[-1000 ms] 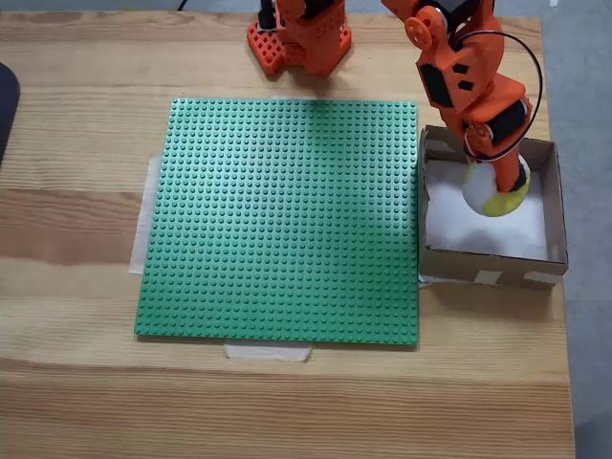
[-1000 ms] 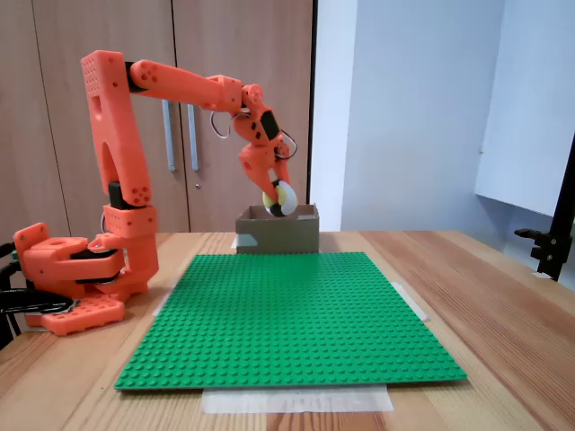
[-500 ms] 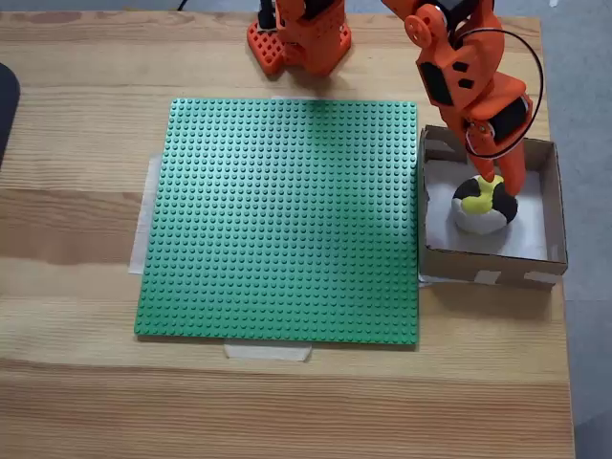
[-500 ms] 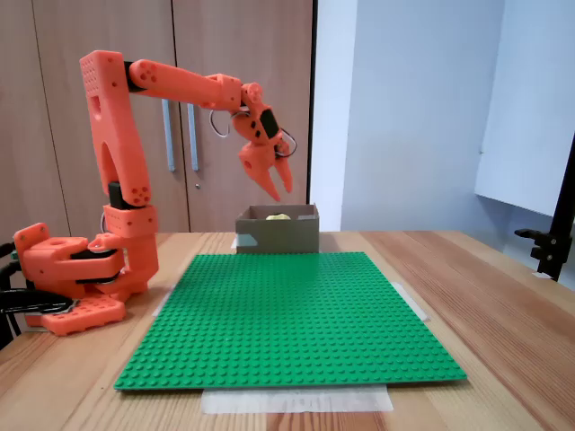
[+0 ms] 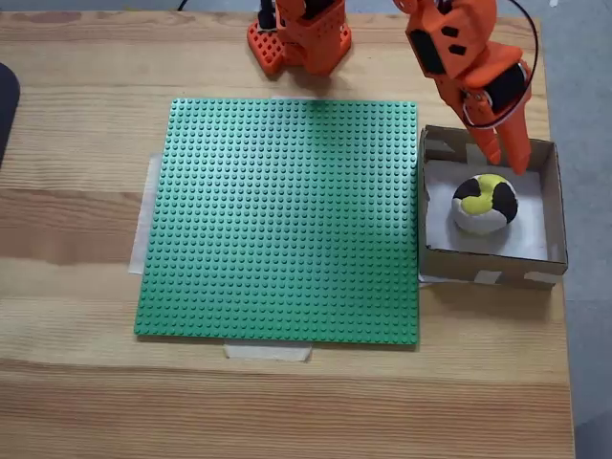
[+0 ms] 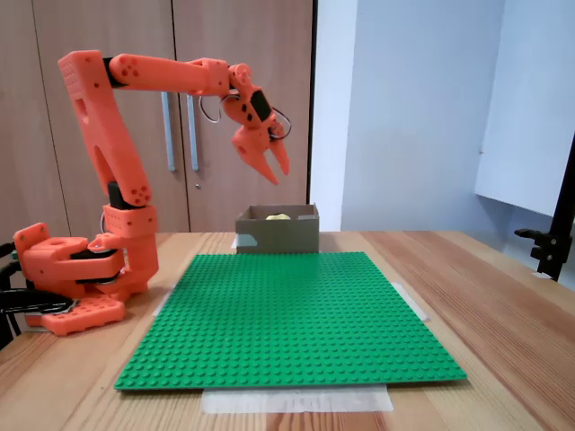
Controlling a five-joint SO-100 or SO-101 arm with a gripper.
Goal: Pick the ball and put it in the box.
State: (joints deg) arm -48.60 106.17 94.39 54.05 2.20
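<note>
Fixed view: ball (image 5: 485,203) inside box (image 5: 553,206).

Orange arm, base (image 6: 76,287) seated at left in a fixed view from the side, at top edge in a fixed view from above (image 5: 298,33). Lower link rises nearly vertical from the base, leaning slightly left; upper link (image 6: 166,74) runs close to horizontal toward the right. Wrist bends downward at the end of that link, a dark cable looped beside it. Gripper (image 6: 275,170) points down and to the right, raised high, holding nothing. Its two fingers are parted into a narrow V, tips apart. From above, the gripper (image 5: 509,160) angles toward lower right, both tapered fingers (image 5: 517,148) visible with a gap between them.
</note>
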